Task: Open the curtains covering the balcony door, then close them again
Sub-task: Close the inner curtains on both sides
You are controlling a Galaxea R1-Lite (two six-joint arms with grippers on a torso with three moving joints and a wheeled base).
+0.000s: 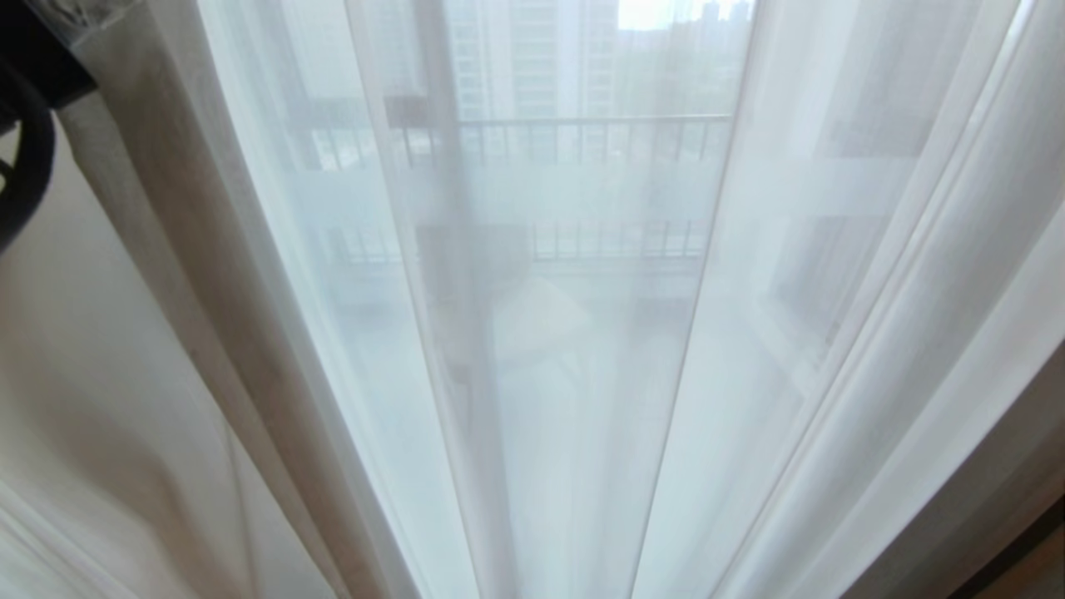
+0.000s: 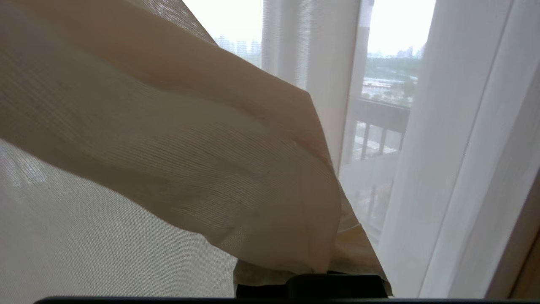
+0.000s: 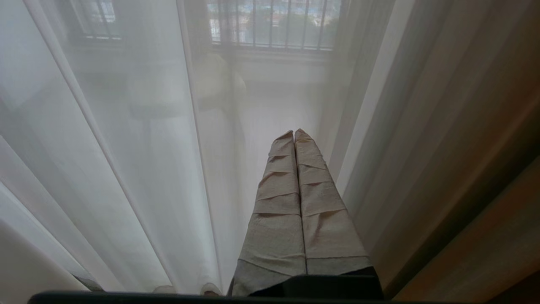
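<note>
One left pincer [image 2: 314, 276], clamped on the curtains [image 2: 190, 169], lies draped beneath them.

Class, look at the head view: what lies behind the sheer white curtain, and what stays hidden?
Through the sheer white curtain, blurred: a balcony railing and tall buildings. The beige curtain at the left blocks everything behind it.

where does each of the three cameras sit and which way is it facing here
Head: on the robot's head, facing the sheer curtain; a dark arm part at the left edge.
Left wrist: behind the left gripper, shut on the beige curtain draped over it.
Right wrist: behind the right gripper, shut, empty, pointing at the sheer.
Shared: all see the balcony railing through the sheer.
</note>
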